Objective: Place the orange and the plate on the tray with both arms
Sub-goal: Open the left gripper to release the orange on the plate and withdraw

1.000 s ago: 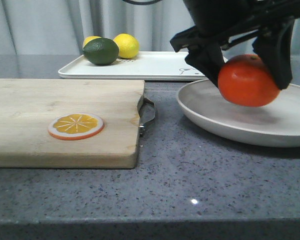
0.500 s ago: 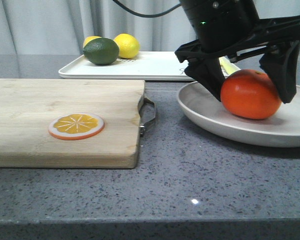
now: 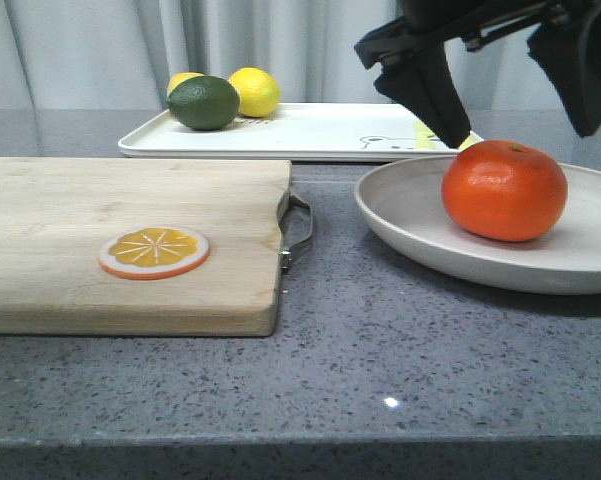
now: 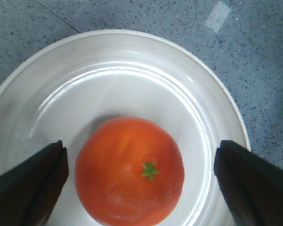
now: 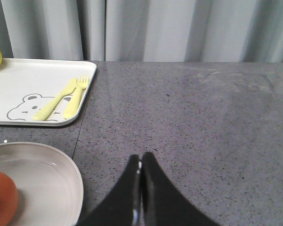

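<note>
The orange rests in the off-white plate at the right of the table. My left gripper hangs open just above it, its black fingers spread to either side and clear of the fruit. In the left wrist view the orange with its green stem lies on the plate between the wide-open gripper. The white tray lies behind the plate. My right gripper is shut and empty over bare table beside the plate; the tray shows its bear drawing.
A wooden cutting board with a metal handle fills the left side and holds an orange slice disc. A lime and lemons sit at the tray's left end. A yellow fork and spoon lie at its bear end.
My left gripper lowered the orange onto the plate, opened and let it go, then rose above it. The orange now rests on the plate.
</note>
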`<state>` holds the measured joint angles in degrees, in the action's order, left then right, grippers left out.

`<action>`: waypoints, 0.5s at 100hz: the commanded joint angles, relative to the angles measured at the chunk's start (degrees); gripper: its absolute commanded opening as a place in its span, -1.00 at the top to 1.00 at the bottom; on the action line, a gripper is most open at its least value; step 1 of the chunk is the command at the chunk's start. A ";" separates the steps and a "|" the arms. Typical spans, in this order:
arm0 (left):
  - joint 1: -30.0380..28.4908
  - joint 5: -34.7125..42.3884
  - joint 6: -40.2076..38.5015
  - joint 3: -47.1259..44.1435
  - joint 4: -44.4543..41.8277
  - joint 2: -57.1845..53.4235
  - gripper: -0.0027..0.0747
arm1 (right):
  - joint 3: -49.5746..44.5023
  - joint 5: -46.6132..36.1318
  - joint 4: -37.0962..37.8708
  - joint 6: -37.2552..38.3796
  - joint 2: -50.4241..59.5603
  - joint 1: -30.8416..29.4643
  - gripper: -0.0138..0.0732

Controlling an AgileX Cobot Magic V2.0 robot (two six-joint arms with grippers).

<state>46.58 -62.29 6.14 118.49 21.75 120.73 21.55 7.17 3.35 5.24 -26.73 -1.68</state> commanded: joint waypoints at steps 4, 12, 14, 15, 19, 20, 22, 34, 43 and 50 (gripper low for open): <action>-0.45 -0.27 -0.56 2.03 1.46 -4.77 -0.27 | 1.79 -3.89 0.04 0.13 -0.68 0.16 0.81; -0.45 -0.24 -0.56 2.03 1.46 -5.64 0.09 | 1.79 -3.82 0.04 0.13 -0.68 0.16 0.81; -0.45 -0.09 -0.56 2.03 1.46 -5.98 0.19 | 1.79 -3.82 0.04 0.13 -0.68 0.16 0.81; -0.45 0.24 -0.56 2.03 1.46 -6.26 0.23 | 1.79 -3.82 0.04 0.13 -0.68 0.16 0.81; -0.45 0.93 -0.25 2.03 1.46 -7.08 0.47 | 1.79 -3.82 0.04 0.13 -0.68 0.16 0.81; -0.45 1.08 -0.09 2.03 1.46 -7.20 0.50 | 1.79 -3.82 0.04 0.13 -0.68 0.16 0.81; -0.45 1.29 0.19 2.03 1.46 -7.64 0.57 | 1.79 -3.79 0.04 0.13 -0.68 0.16 0.81; -0.45 1.61 1.68 1.93 1.34 -9.79 0.98 | 1.79 -3.76 0.04 0.13 -0.68 0.16 0.81; -0.45 1.86 1.77 1.93 1.20 -10.95 0.98 | 1.79 -3.72 0.04 0.13 -0.68 0.16 0.81; -0.45 2.70 1.82 1.11 1.20 -11.79 0.98 | 1.79 -3.72 0.04 0.13 -0.68 0.16 0.81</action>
<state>46.18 -63.25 7.63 118.49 21.37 113.67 21.55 7.30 3.35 5.24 -26.73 -1.68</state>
